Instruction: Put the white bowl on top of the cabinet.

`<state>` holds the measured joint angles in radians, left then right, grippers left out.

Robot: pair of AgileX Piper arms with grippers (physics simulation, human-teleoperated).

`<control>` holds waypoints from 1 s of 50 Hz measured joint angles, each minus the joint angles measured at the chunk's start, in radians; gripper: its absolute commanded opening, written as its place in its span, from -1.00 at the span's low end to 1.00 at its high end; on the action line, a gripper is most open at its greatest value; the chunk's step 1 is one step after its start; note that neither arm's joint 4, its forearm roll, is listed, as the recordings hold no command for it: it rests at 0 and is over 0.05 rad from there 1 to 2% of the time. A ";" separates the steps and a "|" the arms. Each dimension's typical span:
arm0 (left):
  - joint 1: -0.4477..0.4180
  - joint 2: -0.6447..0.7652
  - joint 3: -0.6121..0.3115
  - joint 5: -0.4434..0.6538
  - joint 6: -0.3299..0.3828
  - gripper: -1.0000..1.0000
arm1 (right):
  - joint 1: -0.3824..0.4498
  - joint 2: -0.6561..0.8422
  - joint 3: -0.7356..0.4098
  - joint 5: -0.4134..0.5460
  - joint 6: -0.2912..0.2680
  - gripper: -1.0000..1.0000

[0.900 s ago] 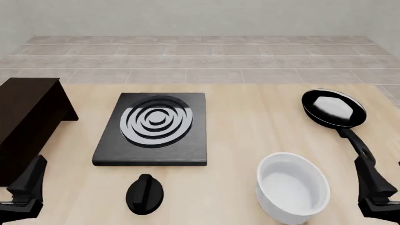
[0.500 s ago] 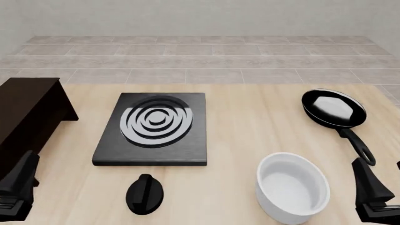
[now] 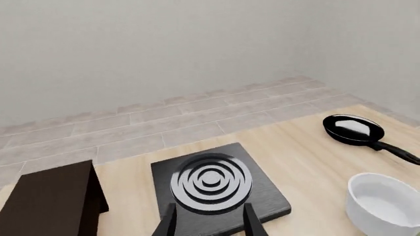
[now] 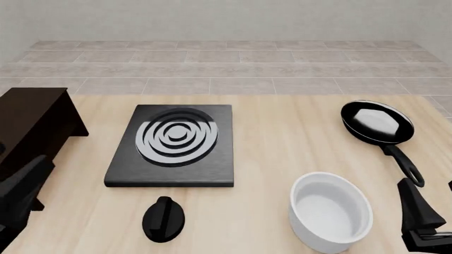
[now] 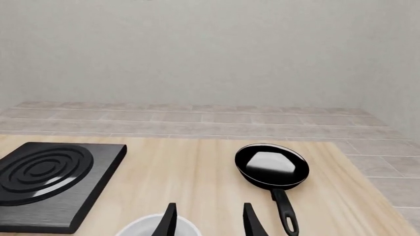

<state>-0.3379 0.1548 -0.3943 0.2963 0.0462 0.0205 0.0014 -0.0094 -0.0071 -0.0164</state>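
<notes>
The white bowl [image 4: 331,212] stands upright at the table's near right, and also shows as the white bowl [image 3: 384,202] in the left wrist view. Only its rim [image 5: 157,227] peeks in between the right fingers' view. The dark cabinet [image 4: 28,124] stands at the left edge, with its flat top bare; the left wrist view also holds the cabinet [image 3: 52,206]. My left gripper [image 4: 34,174] is open just in front of the cabinet. My right gripper [image 4: 411,198] is open to the right of the bowl, apart from it. Neither holds anything.
A black stove slab [image 4: 173,145] with silver rings lies mid-table. A black knob-like object [image 4: 164,218] sits in front of it. A black frying pan [image 4: 376,123] lies at the far right, its handle [image 4: 403,161] pointing toward my right gripper.
My right gripper drew back slightly toward the near edge, then held still. My left gripper drew back, then rose and tilted toward the stove. The bowl has not moved.
</notes>
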 measured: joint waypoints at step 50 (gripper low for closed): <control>-0.731 0.940 -0.392 -0.137 0.178 1.00 | 0.019 -0.001 -0.008 0.007 0.004 1.00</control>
<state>-1.0689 1.0952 -0.7866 0.1595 0.2240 0.0398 0.0004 -0.0172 -0.0004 -0.0125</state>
